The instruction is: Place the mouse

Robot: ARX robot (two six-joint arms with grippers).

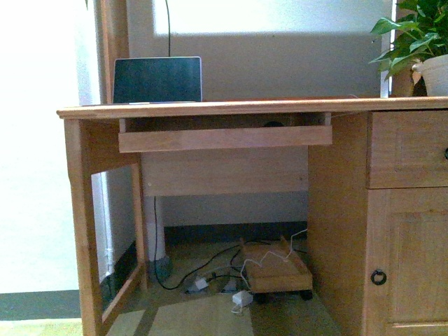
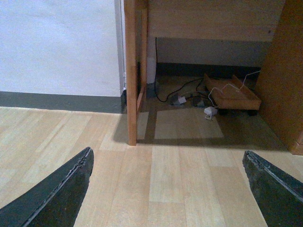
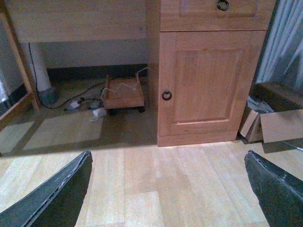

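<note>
Probably the mouse: a small dark rounded shape just showing above the front rail of the pull-out shelf under the top of the wooden table. Too little of it visible to be certain, and no telling which way its long axis runs. Sits right of the shelf's middle and right of the laptop standing on the tabletop.

Down near the pale floorboards, well short of the table: left fingers spread wide with nothing between, right fingers likewise wide apart and empty. No trace of the mouse in either wrist view, only floor, a table leg, a cupboard door and a small wheeled wooden tray among cables under the table.

Lies, on that reading, up and ahead of both pairs of fingers and well apart from them. Judging by the offset to the right, nearer the right arm than the left, though neither arm in the front view to confirm it. Calls next for a rise to shelf height and a reach into the narrow slot between rail and tabletop. Potted plant at the table's far right, clear of that line.
</note>
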